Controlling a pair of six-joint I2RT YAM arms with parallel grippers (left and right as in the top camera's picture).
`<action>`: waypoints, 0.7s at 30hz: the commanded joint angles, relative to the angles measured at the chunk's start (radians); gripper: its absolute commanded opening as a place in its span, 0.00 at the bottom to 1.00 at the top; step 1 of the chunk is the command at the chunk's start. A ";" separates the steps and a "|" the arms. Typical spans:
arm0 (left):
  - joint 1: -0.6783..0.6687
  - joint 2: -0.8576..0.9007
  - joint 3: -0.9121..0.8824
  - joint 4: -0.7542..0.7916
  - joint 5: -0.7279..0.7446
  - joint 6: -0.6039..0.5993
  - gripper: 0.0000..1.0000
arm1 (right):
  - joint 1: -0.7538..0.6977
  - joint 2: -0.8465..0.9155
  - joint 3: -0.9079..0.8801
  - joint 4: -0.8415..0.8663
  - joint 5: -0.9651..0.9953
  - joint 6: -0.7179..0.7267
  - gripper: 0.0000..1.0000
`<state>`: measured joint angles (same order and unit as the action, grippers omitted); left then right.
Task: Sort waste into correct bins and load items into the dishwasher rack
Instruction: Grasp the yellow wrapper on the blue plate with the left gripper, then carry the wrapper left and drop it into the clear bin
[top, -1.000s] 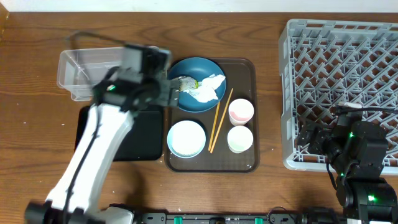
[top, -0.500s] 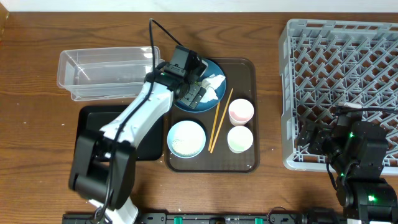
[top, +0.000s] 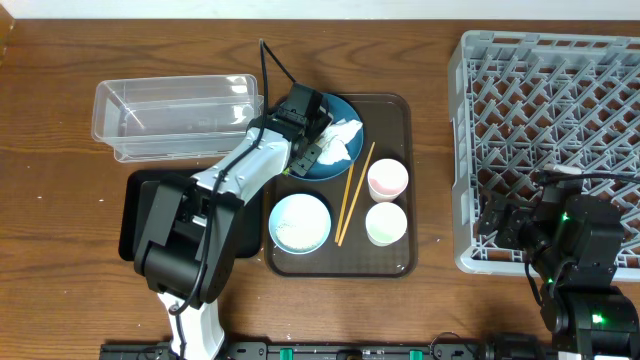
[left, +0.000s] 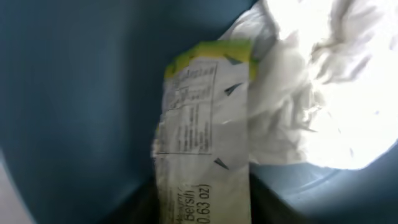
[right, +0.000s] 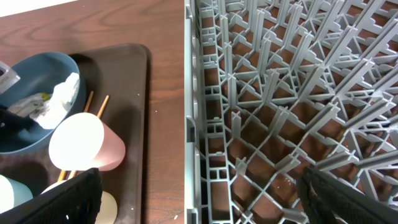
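**Left gripper** (top: 313, 152): It is down inside the dish (top: 338, 106), on its 9 o'clock side. My wrist view is blurred. The wrapper (left: 202, 149) runs up from the bottom edge between two dark shapes that may be my fingers. I cannot tell whether the jaws pinch it or only stand either side of it. The tissue (left: 311, 87) touches the wrapper at its 3 o'clock. Both lie in the dish.

**Right gripper** (right: 199, 193): The fingers are spread wide and hold nothing. It hangs over the rack (right: 292, 93), near the rack's 7 o'clock corner.

**Brown tray** (top: 405, 110), mid-table:
- The dish sits at the tray's 11 o'clock.
- The bowl (top: 298, 222) is at 7 o'clock.
- The pink cup (top: 388, 180) is at 3 o'clock.
- The green cup (top: 386, 223) is at 5 o'clock, just beside the pink one.
- The chopsticks (top: 352, 195) lie side by side on a slant between the bowl and the cups, their upper ends near the dish rim.

**Bins:**
- The tub (top: 170, 120) stands at the table's 10 o'clock, just beside the dish.
- The black tray (top: 135, 195) is at 8 o'clock, largely covered by my left arm.

**Rack position:** It fills the table's 3 o'clock side, well apart from the brown tray.
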<state>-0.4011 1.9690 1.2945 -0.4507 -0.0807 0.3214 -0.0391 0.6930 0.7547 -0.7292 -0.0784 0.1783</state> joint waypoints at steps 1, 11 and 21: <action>0.000 -0.024 0.013 -0.002 -0.018 0.011 0.23 | 0.013 -0.003 0.022 -0.001 -0.005 0.008 0.99; 0.022 -0.283 0.013 -0.026 -0.018 -0.054 0.06 | 0.013 -0.003 0.022 -0.001 -0.005 0.008 0.98; 0.252 -0.352 0.012 0.045 -0.017 -0.054 0.07 | 0.013 -0.003 0.022 -0.007 -0.005 0.008 0.97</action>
<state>-0.2218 1.5864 1.3010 -0.4294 -0.0860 0.2844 -0.0391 0.6930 0.7547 -0.7353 -0.0784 0.1783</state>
